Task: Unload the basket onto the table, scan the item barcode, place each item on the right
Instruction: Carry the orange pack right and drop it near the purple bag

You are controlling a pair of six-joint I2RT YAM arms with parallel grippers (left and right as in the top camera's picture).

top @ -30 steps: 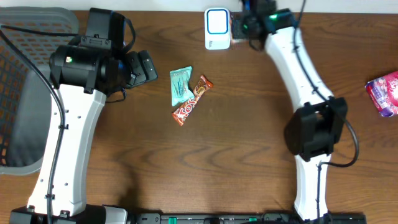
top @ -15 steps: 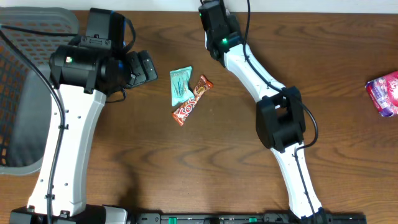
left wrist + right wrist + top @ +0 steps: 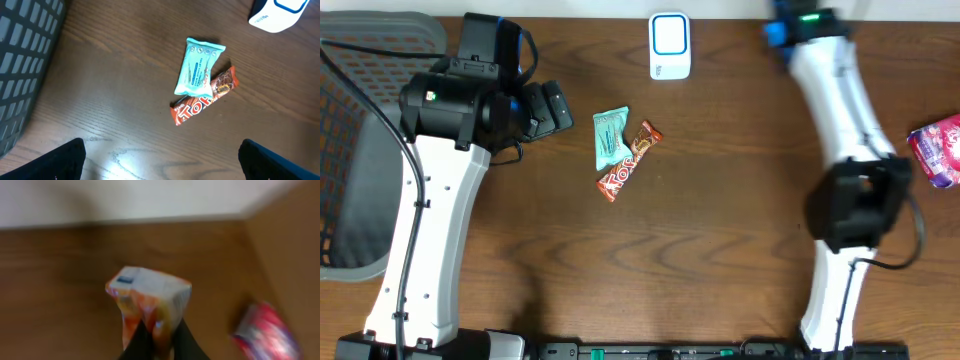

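1. Right hand is clamped on an orange-and-white pouch, gripped at its lower end. The wrist view is blurred and no barcode can be made out.
2. Change: a second ago this hand sat just right of the scanner. Half a second ago it was over the scanner itself. Now the arm has swung well off to the right, along the far edge of the tabletop.
3. The pouch is therefore in the air, well apart from the scanner. The pink packet lies below it and to one side.
4. Reading: the sweep across the scanner looks like the scan pass. The pouch is probably being carried off to be set down. Whether the code registered cannot be told.
5. Left hand has not moved, and its fingers are wide apart and hold nothing.
6. Teal packet and bar lie touching mid-tabletop, unchanged and likely next in line.
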